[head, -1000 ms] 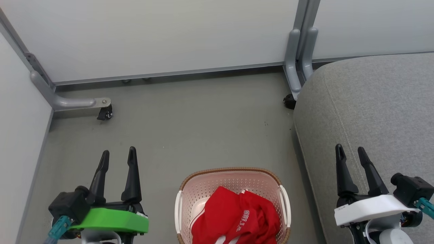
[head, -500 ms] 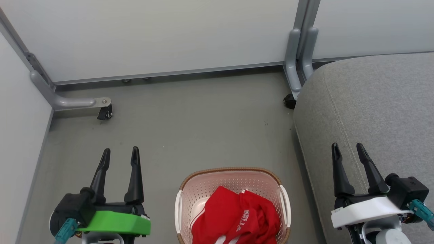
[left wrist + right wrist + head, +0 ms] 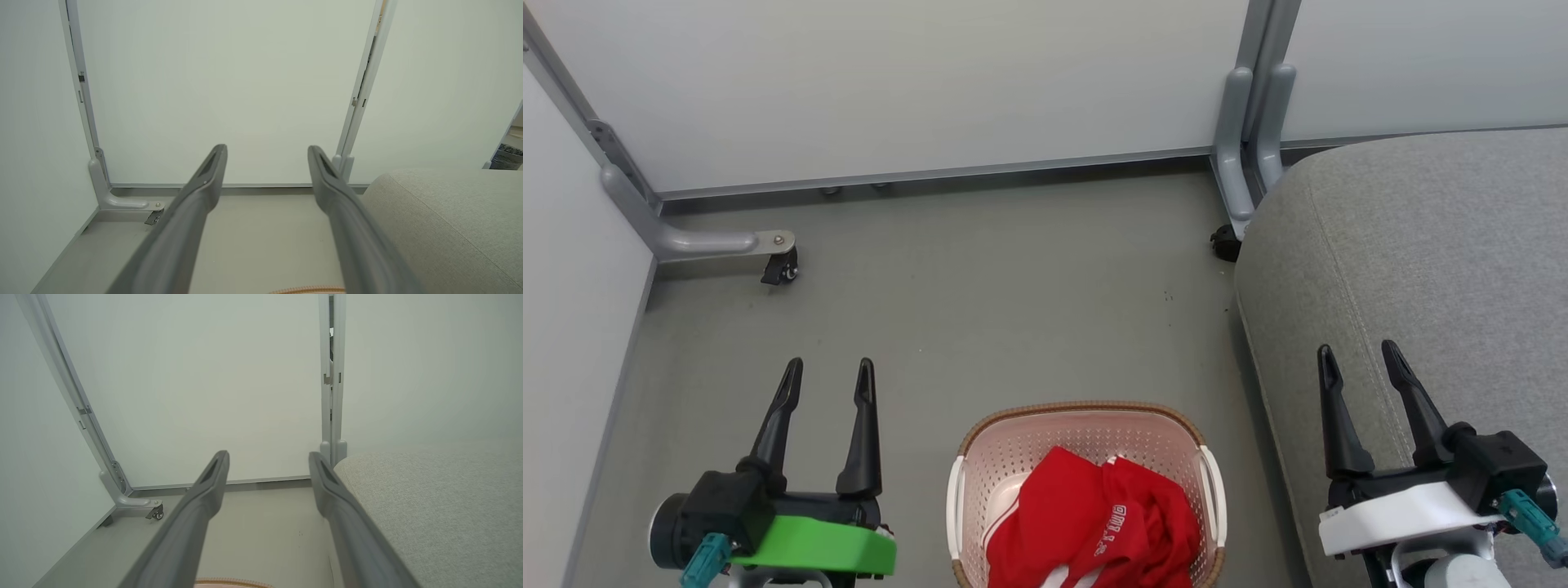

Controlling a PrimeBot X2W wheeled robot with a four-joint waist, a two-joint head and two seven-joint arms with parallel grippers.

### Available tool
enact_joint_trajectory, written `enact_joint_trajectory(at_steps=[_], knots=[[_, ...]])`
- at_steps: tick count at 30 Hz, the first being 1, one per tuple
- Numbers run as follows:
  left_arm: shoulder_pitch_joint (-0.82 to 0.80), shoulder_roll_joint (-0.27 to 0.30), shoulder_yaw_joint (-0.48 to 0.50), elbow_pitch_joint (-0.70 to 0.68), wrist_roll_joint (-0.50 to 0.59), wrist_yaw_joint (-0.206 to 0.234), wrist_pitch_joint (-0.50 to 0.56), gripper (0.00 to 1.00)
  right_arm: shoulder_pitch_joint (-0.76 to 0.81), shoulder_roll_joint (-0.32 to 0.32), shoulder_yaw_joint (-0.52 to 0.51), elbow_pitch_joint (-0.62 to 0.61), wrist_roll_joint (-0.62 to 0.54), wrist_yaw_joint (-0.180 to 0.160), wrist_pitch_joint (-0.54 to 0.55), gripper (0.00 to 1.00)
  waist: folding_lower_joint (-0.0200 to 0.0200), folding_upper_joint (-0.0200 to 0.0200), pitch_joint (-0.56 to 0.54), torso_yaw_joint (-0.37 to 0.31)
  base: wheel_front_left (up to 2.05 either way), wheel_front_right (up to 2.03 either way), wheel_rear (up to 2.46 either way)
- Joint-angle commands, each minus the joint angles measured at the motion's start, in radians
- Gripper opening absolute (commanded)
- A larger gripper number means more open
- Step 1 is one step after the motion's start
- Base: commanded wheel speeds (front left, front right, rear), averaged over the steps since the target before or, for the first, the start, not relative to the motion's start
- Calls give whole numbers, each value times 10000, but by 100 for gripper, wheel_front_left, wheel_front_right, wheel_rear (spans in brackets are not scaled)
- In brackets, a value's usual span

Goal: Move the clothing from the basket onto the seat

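Observation:
Red clothing [image 3: 1094,523] with small white lettering lies bunched in the cream perforated basket [image 3: 1013,457], which stands on the floor at the bottom centre of the head view. A sliver of its brown rim [image 3: 306,290] shows in the left wrist view and again, as the rim [image 3: 233,583], in the right wrist view. The grey fabric seat [image 3: 1421,245] rises at the right, also seen as the seat [image 3: 449,220] and the seat [image 3: 429,506]. My left gripper [image 3: 828,371] stands open left of the basket, empty. My right gripper [image 3: 1358,354] is open above the seat's near edge, empty.
Pale partition panels close off the back and left. Their grey metal feet carry castors: one castor [image 3: 779,269] at the left, another castor [image 3: 1223,242] beside the seat's corner. Grey floor [image 3: 996,310] stretches between the basket and the panels.
Both grippers have shifted slightly: the left one to the right and lower in the head view, the right one a little left. The head view itself has drifted a bit. The clothing and basket are unchanged.

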Motion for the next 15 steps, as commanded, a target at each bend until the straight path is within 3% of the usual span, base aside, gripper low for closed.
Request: enact_joint_trajectory(at_steps=[1,15], knots=[[133,64,-26,16,196,-62,-79,100,79,-46,2,-98,-247,4,-96,100,0,0,8,8,0,0,0],[119,70,-132,60,802,-122,-220,100,119,-49,-9,-192,-829,2,-248,100,0,0,68,51,0,0,0]])
